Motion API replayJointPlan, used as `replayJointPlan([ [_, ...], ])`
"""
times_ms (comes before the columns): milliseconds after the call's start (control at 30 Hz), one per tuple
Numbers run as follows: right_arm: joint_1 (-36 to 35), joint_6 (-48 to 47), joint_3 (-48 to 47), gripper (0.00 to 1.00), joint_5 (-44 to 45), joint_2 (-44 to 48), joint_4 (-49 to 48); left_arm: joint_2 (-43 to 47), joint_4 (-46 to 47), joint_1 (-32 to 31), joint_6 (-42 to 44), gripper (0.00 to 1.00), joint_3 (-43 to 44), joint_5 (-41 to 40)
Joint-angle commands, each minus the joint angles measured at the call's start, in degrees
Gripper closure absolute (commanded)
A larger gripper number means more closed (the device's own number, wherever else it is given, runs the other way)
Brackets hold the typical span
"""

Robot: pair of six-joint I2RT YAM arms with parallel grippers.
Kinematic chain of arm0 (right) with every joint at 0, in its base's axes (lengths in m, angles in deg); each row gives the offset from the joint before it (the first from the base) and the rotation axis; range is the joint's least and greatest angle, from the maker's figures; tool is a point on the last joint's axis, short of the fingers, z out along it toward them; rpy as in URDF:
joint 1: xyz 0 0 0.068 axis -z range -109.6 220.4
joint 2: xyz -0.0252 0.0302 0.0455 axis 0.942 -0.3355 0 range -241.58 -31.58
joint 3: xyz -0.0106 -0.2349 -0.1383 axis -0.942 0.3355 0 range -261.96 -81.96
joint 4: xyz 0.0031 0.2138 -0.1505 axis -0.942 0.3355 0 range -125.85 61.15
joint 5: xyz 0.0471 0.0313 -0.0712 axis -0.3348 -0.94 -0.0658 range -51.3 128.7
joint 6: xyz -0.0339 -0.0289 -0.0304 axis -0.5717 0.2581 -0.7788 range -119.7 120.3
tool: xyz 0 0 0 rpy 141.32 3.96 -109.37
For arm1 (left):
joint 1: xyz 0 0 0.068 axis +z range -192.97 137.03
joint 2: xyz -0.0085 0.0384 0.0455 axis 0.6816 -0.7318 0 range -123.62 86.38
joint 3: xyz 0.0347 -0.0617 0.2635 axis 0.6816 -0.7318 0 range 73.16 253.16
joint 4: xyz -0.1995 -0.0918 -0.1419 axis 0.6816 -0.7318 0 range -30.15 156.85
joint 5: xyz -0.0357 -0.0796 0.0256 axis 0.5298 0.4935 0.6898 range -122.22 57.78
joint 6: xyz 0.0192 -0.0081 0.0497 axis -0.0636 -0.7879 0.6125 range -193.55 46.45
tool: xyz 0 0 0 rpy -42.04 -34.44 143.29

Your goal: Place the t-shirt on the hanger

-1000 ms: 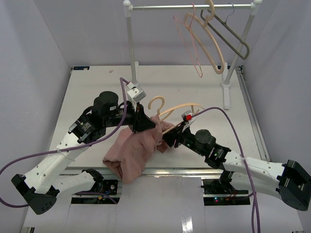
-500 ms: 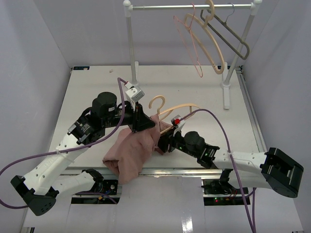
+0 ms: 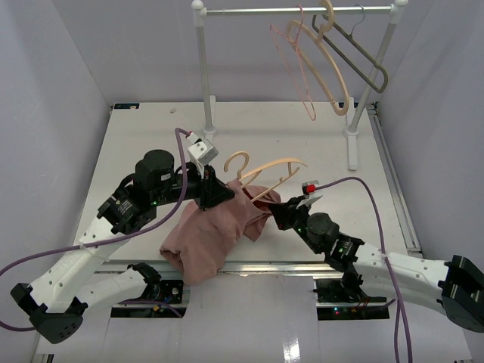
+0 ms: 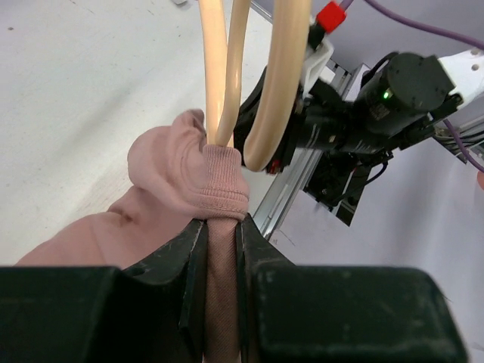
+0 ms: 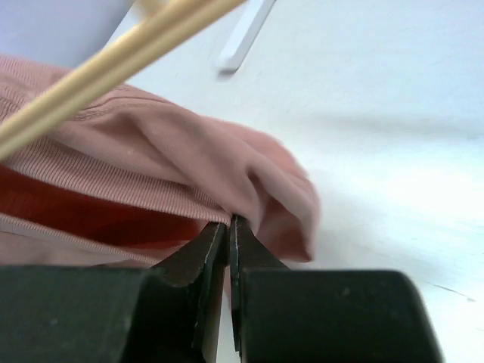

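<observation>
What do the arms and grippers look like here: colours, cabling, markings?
Both have white links and black joints: left arm, right arm. The left gripper and right gripper have black fingers. A purple cable runs to each wrist. There is a white camera block on the left wrist and a red tab on the right.

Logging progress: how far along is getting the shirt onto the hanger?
Done: one end of the pale beige wooden hanger sits in the ribbed neck of the dusty-pink fabric t-shirt. In hand: left gripper and right gripper each pinch its fabric. Left: most cloth lies bunched on the table, not spread over the hanger's arms.
</observation>
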Motion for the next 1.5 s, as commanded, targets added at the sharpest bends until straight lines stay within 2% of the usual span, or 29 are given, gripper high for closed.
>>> replayJointPlan([
  [0,3.5,0.6,-0.7,0.92,10.7,8.7,9.2,3.8,-1.4,-0.2,3.7,1.0,-0.3,-0.3],
  [167,10.5,-0.4,-4.6,0.92,8.4,12.8,16.5,5.1,-4.2,-0.2,6.0,1.0,-0.2,0.2],
  [300,18.5,-1.0,-6.0,0.92,-2.4,11.0,17.6,6.3,-4.9,-0.1,7.3,1.0,-0.2,2.2],
  [500,28.8,-1.2,-7.4,0.92,-11.8,8.7,17.8,6.9,-8.4,-0.2,10.5,1.0,0.4,2.2],
  [800,33.6,-2.7,-10.2,0.92,-16.3,9.7,20.7,7.3,-12.2,-0.2,12.8,1.0,0.3,-3.1],
  [1133,36.2,-8.4,-18.8,0.92,-21.8,3.9,25.7,7.1,-11.5,-0.2,15.7,1.0,-1.7,1.5],
  [1467,39.1,-10.0,-20.9,0.92,-26.7,-1.0,27.2,7.9,-9.4,-0.2,14.1,1.0,-2.0,3.7],
])
